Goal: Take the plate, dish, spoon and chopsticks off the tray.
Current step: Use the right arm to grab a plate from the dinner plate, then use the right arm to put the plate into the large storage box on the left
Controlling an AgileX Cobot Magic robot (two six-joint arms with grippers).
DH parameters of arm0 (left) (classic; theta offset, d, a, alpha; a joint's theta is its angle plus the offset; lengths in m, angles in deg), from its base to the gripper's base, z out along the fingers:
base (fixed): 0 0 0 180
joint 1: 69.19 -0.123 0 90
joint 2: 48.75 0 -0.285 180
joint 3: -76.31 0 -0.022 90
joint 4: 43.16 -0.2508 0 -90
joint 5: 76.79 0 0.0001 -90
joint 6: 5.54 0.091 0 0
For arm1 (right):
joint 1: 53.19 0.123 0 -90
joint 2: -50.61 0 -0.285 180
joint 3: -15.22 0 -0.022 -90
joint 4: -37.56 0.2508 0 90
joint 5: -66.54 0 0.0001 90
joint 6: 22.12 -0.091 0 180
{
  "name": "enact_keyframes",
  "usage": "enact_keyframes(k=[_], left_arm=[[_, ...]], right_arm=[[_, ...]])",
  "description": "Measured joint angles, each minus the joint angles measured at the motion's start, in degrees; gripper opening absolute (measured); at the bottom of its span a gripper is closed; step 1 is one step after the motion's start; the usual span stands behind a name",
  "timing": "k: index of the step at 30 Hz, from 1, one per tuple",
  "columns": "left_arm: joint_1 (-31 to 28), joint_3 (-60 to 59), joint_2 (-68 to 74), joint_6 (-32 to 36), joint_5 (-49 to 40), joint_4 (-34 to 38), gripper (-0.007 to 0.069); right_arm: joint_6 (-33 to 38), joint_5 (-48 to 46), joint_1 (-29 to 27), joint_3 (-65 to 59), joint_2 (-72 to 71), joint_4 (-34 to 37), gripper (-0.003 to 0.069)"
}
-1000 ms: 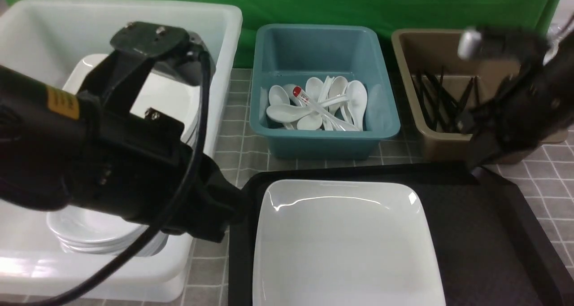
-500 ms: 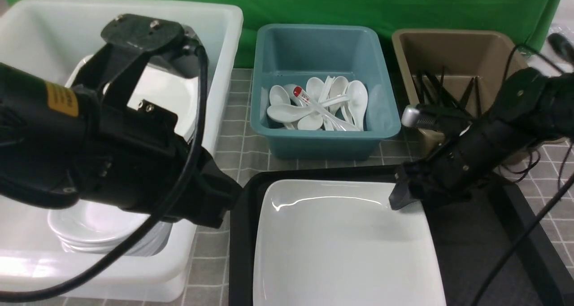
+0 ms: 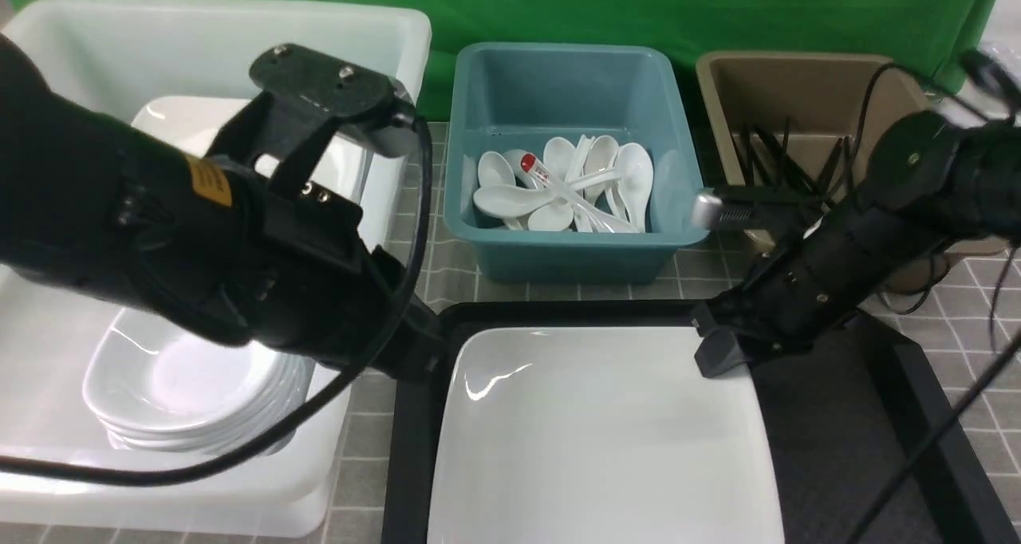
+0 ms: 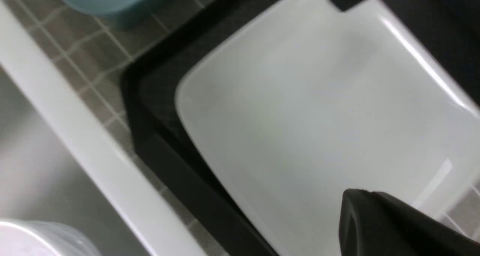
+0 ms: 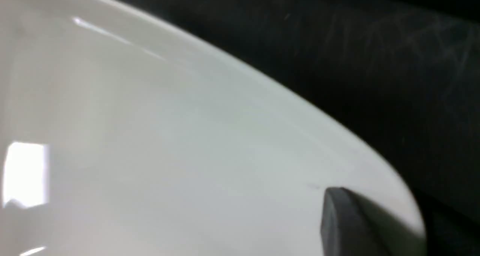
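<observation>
- Plate (image 3: 606,440) lies on the tray (image 3: 845,400), between both grippers.
- Right gripper (image 3: 718,356) sits at its far right corner; whether it grips, I cannot tell.
- Left gripper (image 3: 419,352), clenched, is high above the plate's left side.

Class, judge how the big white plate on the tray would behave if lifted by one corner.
The plate looks glossy, so probably slippery. It seems rigid ceramic, likely heavy and breakable. Being wide, it would probably droop from a corner grip.
</observation>
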Motion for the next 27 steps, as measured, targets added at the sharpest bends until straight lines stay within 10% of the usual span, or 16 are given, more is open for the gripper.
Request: enact_keyframes(k=[14,21,27], left_arm=[[-4.84,5.46,-1.4,-17.85,0.11,-22.77,0.0009],[-21.08,7.93,-2.58,-17.52,-0.05,-22.19,0.0009],[-35.53,7.97,-3.3,-5.59,2.73,-8.17,0.0009]], right_arm=[[-2.19,-3.04,0.52,7.23,-24.23,-2.61,0.0059],[-3.67,-0.03,2.45,22.78,-20.17,-0.47,0.0059],[-6.47,8.85,10.38,40.97,-5.55,2.01,0.0058]])
